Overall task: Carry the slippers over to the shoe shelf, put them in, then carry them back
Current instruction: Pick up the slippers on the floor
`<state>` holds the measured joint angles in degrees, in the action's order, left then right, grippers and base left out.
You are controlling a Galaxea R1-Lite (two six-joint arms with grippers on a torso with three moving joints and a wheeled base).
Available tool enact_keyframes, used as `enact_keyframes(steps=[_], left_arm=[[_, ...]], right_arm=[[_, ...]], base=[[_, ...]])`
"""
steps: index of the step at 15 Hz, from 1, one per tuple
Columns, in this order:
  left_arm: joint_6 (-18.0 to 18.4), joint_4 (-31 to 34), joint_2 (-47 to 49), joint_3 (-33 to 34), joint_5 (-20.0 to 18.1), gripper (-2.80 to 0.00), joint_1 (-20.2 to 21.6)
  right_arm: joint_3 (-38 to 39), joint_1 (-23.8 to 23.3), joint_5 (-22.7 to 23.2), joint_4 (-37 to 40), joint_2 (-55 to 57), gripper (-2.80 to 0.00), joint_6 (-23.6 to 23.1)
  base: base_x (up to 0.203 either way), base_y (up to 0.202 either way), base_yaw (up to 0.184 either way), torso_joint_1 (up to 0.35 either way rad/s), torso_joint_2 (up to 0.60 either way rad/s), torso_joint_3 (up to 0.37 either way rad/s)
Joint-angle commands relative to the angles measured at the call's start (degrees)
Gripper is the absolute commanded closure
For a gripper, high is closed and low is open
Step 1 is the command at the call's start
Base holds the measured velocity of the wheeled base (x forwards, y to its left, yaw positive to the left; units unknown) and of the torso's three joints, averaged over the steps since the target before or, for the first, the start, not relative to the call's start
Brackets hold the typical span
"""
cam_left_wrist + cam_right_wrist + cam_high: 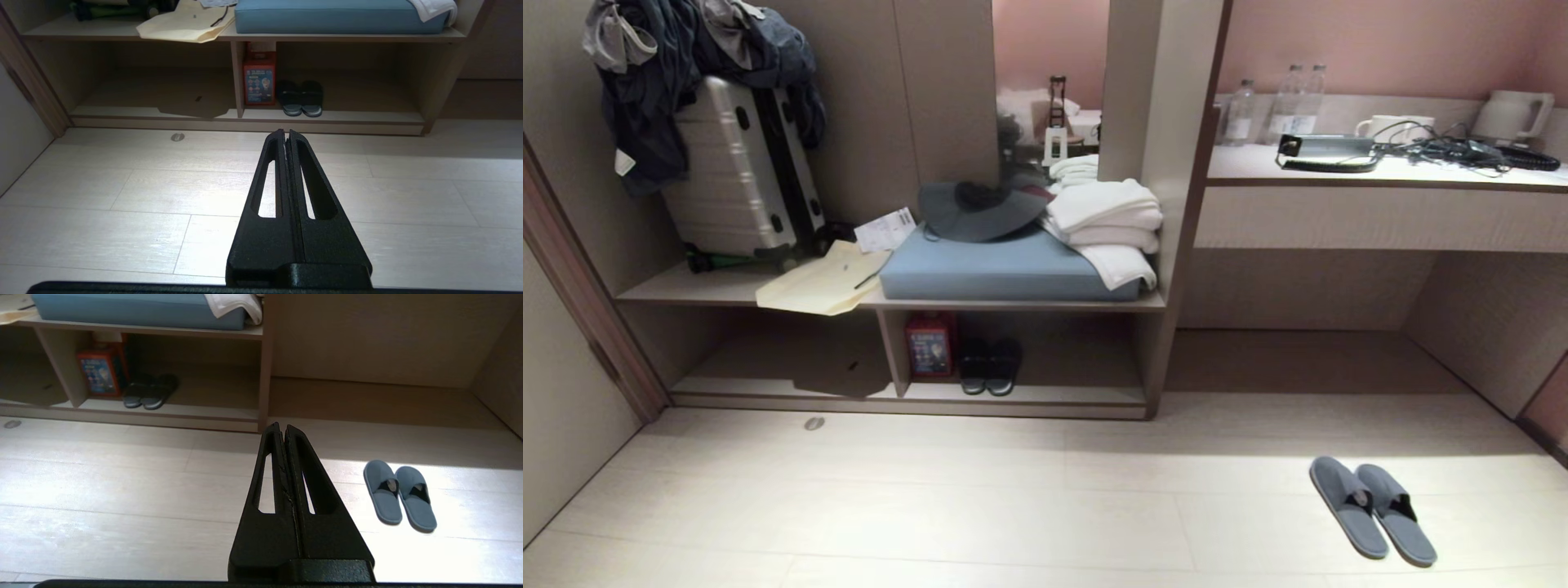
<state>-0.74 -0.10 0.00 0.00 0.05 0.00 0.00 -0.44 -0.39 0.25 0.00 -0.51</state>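
Neither arm shows in head view; only wrist cams catch the pincers. Left gripper (285,132) and right gripper (282,425) both clenched tight, holding nothing, hanging above the floor (980,506). The slippers (1372,510) lie side by side on floor, right of the shoe shelf (1013,304). Left wrist cam misses them. Dark pair (989,366) sits in shelf's right cubby beside red box (930,344), label unreadable.

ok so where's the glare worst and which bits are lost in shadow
Head view: a bright patch washes out the floor beside the slippers; the shoe shelf interior is dim, so the dark pair barely shows. Right wrist view: the slippers sit in strong glare. Left wrist view: glare falls on the floor ahead of the left gripper.
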Motion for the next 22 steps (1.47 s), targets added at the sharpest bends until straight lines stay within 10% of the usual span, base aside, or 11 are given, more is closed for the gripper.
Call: enact_keyframes(steps=[1, 22], left_arm=[[-0.05, 0.01, 0.0, 0.0, 0.03, 0.0, 0.0], [-0.05, 0.01, 0.0, 0.03, 0.03, 0.0, 0.0]], right_arm=[[0.0, 0.0, 0.04, 0.01, 0.0, 0.0, -0.1], [0.0, 0.0, 0.04, 0.01, -0.09, 0.0, -0.19]], base=[[0.0, 0.0, 0.0, 0.0, 0.0, 0.0], [0.0, -0.181, 0.0, 0.003, 0.0, 0.002]])
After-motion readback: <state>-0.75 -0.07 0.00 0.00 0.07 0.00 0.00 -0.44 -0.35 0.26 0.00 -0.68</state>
